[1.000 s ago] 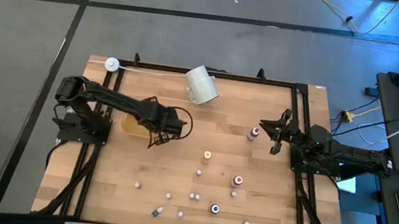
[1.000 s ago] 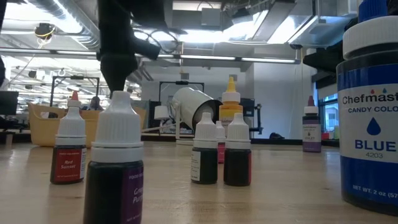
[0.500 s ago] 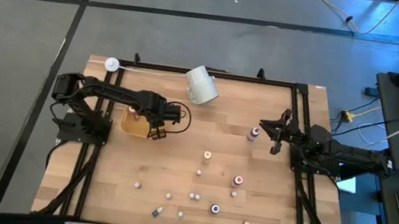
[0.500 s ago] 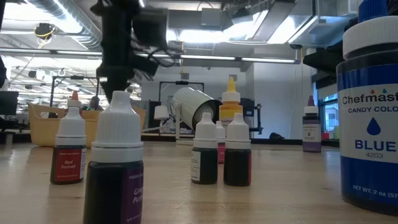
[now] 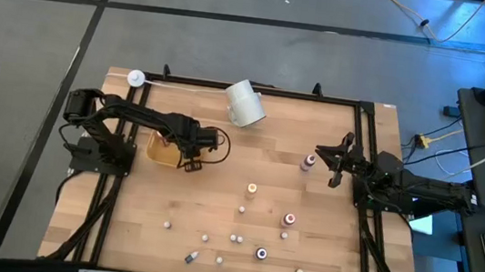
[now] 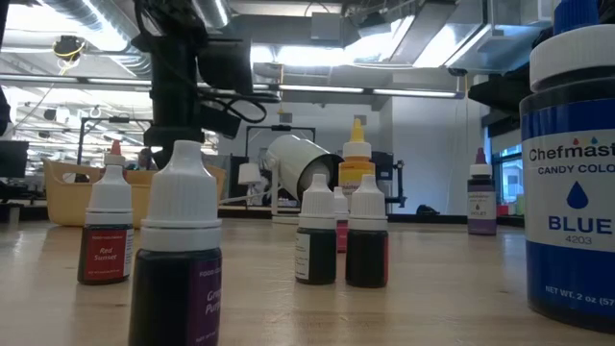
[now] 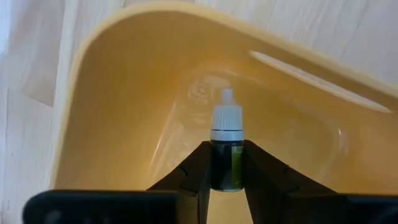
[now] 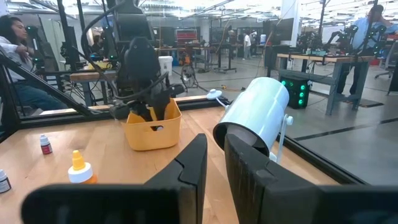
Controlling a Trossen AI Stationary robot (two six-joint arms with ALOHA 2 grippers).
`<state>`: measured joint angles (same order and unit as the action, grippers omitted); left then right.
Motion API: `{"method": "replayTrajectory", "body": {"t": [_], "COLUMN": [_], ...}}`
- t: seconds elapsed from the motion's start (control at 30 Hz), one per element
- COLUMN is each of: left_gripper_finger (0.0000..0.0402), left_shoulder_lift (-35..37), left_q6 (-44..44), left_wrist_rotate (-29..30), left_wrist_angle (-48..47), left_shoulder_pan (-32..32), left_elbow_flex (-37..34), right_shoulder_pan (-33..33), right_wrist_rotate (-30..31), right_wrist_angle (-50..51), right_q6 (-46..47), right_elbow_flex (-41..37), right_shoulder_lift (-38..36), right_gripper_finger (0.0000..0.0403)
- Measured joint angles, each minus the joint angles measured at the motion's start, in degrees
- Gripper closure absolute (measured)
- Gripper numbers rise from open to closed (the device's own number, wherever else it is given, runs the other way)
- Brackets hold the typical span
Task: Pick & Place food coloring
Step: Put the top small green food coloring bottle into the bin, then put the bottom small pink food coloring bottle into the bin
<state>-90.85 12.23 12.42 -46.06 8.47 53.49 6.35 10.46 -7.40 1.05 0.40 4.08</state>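
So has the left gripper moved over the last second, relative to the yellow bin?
Yes. The left gripper has moved down into the yellow bin, holding a small white-capped bottle.

Table (image 5: 323,237): pale wood planks, matt, visible grain. Tray (image 7: 124,93): yellow-orange plastic, smooth, glossy inside. Dropper bottle (image 7: 226,155): clear glossy plastic, dark liquid, white ribbed cap. Lamp (image 8: 255,115): white, smooth, slight sheen. Fingers (image 7: 193,174): matt black plastic.
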Motion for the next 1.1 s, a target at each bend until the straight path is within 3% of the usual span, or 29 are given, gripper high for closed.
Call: {"method": "replayTrajectory", "body": {"t": [0.47,0.73,0.97,1.1], "left_gripper_finger": [0.0282,0.0276,0.0277,0.0275], "left_shoulder_lift": [0.0,4.1,12.3,14.6], "left_q6": [-0.4,1.4,4.3,7.5], "left_wrist_rotate": [1.6,1.7,-10.0,-11.4], "left_wrist_angle": [-0.3,-11.1,-7.2,-2.1], "left_shoulder_pan": [-0.1,-2.0,-9.0,-17.1], "left_elbow_flex": [0.0,6.9,10.1,10.1], "right_shoulder_pan": [0.0,0.0,0.0,0.0], "right_wrist_rotate": [0.0,0.0,0.0,0.0], "right_wrist_angle": [0.0,0.0,0.0,0.0], "right_q6": [0.0,0.0,0.0,0.0], "right_elbow_flex": [0.0,0.0,0.0,0.0], "right_shoulder_lift": [0.0,0.0,0.0,0.0], "right_gripper_finger": [0.0341,0.0341,0.0341,0.0341]}}
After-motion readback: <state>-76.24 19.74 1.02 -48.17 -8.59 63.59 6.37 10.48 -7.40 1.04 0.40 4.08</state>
